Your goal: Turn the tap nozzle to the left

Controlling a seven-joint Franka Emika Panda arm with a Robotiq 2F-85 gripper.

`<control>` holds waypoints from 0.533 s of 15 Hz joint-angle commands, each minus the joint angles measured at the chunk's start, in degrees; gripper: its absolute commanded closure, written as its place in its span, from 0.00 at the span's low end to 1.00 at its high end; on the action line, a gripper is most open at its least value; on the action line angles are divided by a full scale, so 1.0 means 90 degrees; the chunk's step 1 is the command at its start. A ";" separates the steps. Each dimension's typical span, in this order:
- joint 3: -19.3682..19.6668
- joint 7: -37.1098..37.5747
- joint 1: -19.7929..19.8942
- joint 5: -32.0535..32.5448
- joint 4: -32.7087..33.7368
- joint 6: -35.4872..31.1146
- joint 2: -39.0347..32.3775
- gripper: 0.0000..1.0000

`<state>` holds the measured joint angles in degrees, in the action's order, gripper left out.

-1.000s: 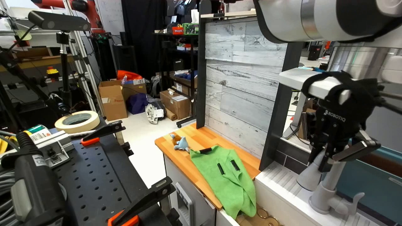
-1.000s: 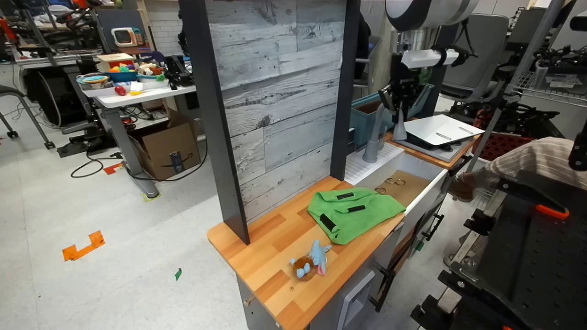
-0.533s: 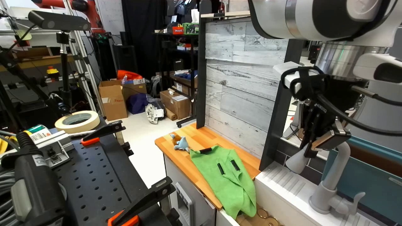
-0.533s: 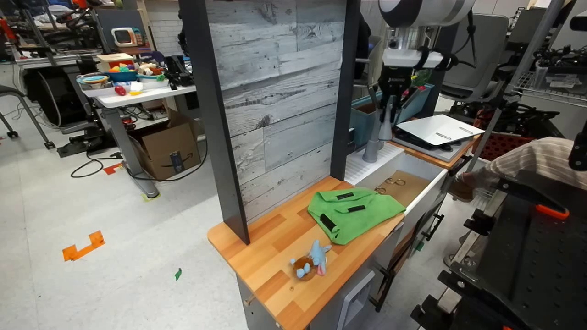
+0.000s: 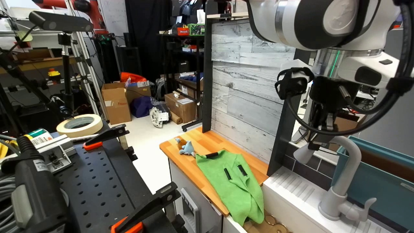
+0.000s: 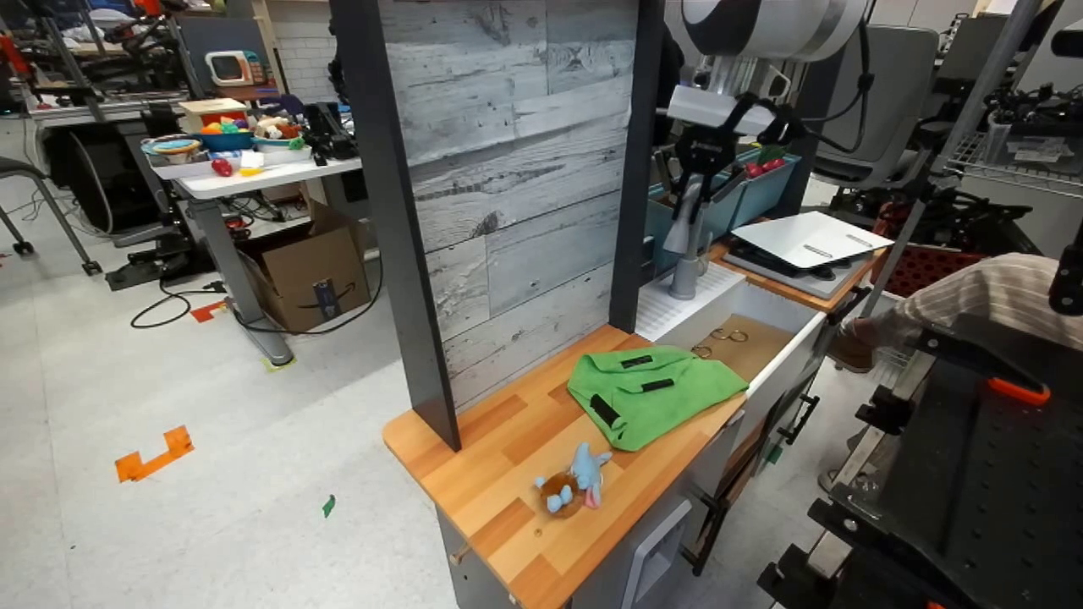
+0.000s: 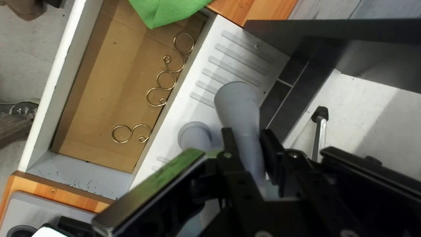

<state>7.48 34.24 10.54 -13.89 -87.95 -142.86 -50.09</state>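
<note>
We see black two-fingered claw (image 7: 248, 133) gripping light-grey matte hooked tap nozzle (image 5: 353, 161), beyond one short edge of orange-brown wooden tabletop (image 6: 499, 474).

This is a robotics lab with a small kitchen unit standing in it. The kitchen shows in the wood-block countertop (image 6: 499, 482), the grey tap nozzle (image 5: 351, 168) arching up from a ribbed white ledge (image 5: 300, 191), and the white-walled drawer (image 7: 54, 75). The lab shows in the white-and-black robot arm (image 5: 297, 22), a red robot arm (image 5: 97, 19) farther back, a camera (image 5: 63, 23) on a stand, and a perforated black bench (image 5: 108, 161) with orange-handled clamps (image 5: 148, 204). Cardboard boxes (image 5: 114, 105) stand on the floor (image 6: 254, 541), where orange tape (image 6: 178, 441) is stuck.
</note>
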 commanded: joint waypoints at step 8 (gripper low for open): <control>0.0635 0.0753 -0.1002 0.0034 -0.1440 -0.2123 0.0604 0.28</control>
<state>10.31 40.67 5.43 -14.95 -93.70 -156.99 -49.33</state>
